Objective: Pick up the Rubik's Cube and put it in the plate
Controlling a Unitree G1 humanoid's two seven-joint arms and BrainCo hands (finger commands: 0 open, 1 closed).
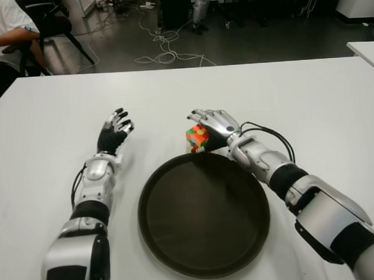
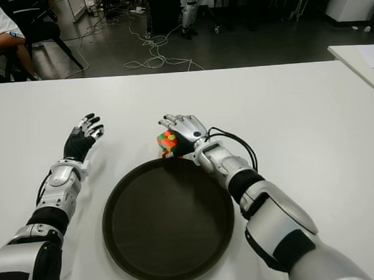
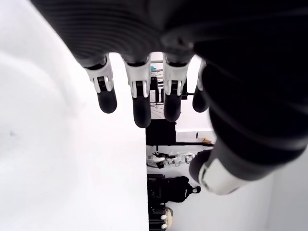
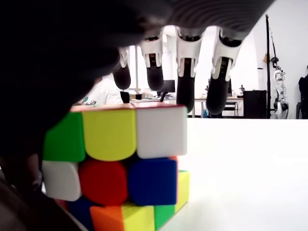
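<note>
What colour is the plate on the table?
The plate is dark brown, almost black, plain without pattern; the left eye view shows it best.

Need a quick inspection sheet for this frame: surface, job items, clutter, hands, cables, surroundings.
Surface: white table, bare apart from the job's things.
Job's things: multicoloured Rubik's Cube on the table just beyond the far rim of the round dark brown plate; the plate holds nothing.
Clutter: nothing seen.
Hands: right hand arched over the cube, fingers extended above it, not closed. Left hand left of the plate, fingers spread, holding nothing.
Cables: black wire loop at the right wrist; white cables on the floor beyond the table.
Surroundings: seated person at far left; second white table at right.
</note>
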